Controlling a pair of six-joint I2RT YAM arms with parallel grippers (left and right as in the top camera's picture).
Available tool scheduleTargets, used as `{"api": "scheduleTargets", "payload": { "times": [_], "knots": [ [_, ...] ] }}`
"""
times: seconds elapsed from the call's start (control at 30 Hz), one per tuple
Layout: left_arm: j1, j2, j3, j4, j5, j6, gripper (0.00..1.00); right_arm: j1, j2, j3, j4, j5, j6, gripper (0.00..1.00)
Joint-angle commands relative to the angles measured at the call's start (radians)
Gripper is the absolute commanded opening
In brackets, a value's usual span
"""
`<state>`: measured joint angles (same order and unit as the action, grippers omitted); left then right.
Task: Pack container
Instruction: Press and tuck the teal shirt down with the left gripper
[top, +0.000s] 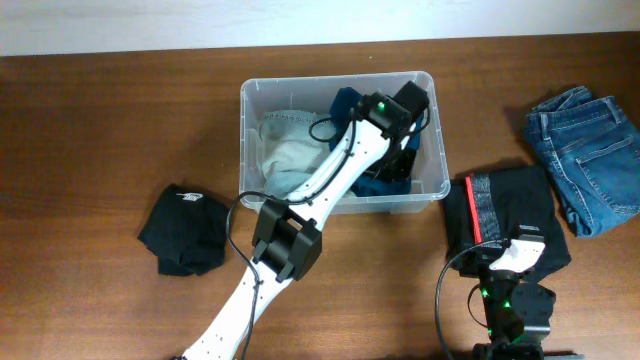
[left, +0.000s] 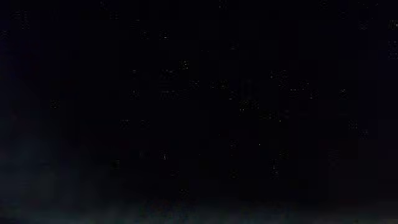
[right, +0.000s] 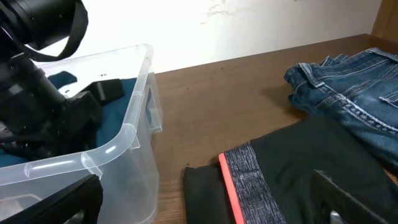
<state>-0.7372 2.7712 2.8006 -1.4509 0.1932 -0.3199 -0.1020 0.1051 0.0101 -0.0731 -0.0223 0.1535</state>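
The left gripper (top: 397, 170) is clenched shut and lowered inside the right half of the container (top: 243, 150). It rests on or in a dark teal garment (top: 350, 100). The left wrist view is entirely black, probably because the camera is buried against cloth, so it cannot be told whether any fabric is pinched. This posture is consistent with pressing or seating a garment low in the tub so that later items fit. The container stands at the centre rear of the table (top: 100, 120), with a pale grey-green garment (top: 285, 150) filling its left half. The left arm crosses the front rim diagonally and blocks access from that side. The right gripper (right: 202, 199) is fully released and grasps nothing. It is parked low over a folded black garment with a red and grey band (top: 510, 205), which lies just beside the container's right wall and is probably the next item to pack. Folded blue jeans (top: 585, 155) lie farther right. A black garment with a white logo (top: 185, 228) lies left of the tub, well apart from both grippers.
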Motion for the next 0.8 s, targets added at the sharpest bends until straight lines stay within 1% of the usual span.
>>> {"api": "scheduleTargets", "payload": {
  "times": [0.0, 0.2, 0.37, 0.5, 0.57, 0.77],
  "knots": [
    [-0.011, 0.032, 0.011, -0.003, 0.092, 0.056, 0.00, 0.005, -0.007, -0.005, -0.006, 0.009, -0.004, 0.99],
    [-0.003, -0.020, 0.102, -0.053, 0.059, 0.039, 0.01, 0.005, -0.007, -0.005, -0.006, 0.009, -0.004, 0.99],
    [-0.011, -0.095, 0.178, -0.060, -0.034, 0.014, 0.00, 0.005, -0.007, -0.005, -0.006, 0.009, -0.004, 0.99],
    [-0.019, -0.130, 0.189, -0.047, -0.111, -0.029, 0.01, 0.005, -0.007, -0.005, -0.006, 0.009, -0.004, 0.99],
    [-0.019, -0.130, 0.188, -0.041, -0.139, -0.032, 0.00, 0.005, -0.007, -0.005, -0.006, 0.009, -0.004, 0.99],
    [-0.013, -0.122, 0.175, 0.024, -0.147, -0.034, 0.01, 0.005, -0.007, -0.005, -0.006, 0.009, -0.004, 0.99]
  ]
}}
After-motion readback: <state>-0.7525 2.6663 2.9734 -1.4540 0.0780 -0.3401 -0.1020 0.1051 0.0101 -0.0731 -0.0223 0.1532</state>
